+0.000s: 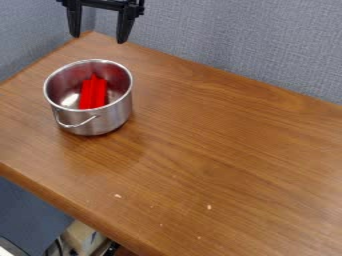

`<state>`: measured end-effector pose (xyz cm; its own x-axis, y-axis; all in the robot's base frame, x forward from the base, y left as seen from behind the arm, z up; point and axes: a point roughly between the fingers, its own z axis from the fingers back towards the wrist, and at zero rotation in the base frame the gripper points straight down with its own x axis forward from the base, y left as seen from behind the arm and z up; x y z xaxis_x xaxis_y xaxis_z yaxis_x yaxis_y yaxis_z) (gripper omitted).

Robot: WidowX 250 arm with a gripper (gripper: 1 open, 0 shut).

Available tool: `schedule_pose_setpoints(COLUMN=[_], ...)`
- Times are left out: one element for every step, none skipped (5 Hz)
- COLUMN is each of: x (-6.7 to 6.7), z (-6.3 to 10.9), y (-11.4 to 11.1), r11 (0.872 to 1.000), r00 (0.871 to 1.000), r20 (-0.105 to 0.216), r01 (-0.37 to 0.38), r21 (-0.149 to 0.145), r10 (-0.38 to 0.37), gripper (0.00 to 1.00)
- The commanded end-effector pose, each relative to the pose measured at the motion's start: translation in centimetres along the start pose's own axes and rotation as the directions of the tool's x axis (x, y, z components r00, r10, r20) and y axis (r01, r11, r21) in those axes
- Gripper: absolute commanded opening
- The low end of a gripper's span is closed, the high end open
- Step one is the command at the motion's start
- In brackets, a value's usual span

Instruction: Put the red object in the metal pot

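The tool (100, 32) hangs above the far left corner of the desk (214, 150), its two dark fingers spread wide and empty; it sits behind the metal pot (91, 96), well apart from it; the red object (94, 93) lies inside the pot, against the bottom, so the placing looks done; the risk left is small: a low sweep back over the pot could catch the rim or the wire handle at its front, tipping the light pot and spilling the bar; the pot also stands near the desk's left edge.
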<state>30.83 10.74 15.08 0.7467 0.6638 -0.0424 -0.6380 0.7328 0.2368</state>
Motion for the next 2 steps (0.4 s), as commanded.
schedule_pose_setpoints(x=[0.28, 0.51], z=[2.62, 3.31], y=[0.46, 0.21], r11=[1.000, 1.000], r00=[0.998, 0.998], r20=[0.061, 0.063], r01=[0.001, 0.013], r21=[-0.010, -0.003], r10=[-0.001, -0.013], gripper=[0.00, 1.00])
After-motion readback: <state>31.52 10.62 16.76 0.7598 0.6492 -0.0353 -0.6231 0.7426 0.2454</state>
